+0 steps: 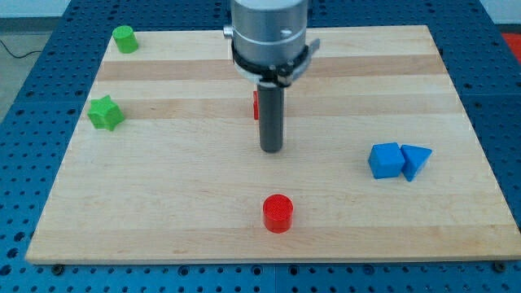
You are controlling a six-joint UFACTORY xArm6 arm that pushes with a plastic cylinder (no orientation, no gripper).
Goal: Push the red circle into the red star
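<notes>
The red circle (278, 213) is a short red cylinder near the view's bottom, at the middle of the wooden board. The red star (256, 104) is mostly hidden behind the rod; only a red sliver shows at the rod's left side, above the board's middle. My tip (271, 150) rests on the board between the two, below the red star and well above the red circle, touching neither that I can see.
A green cylinder (124, 38) sits at the board's top left corner. A green star-like block (105, 112) lies at the left edge. A blue cube (385, 160) and a blue triangle (415, 160) touch each other at the right. The board (163, 203) lies on a blue perforated table.
</notes>
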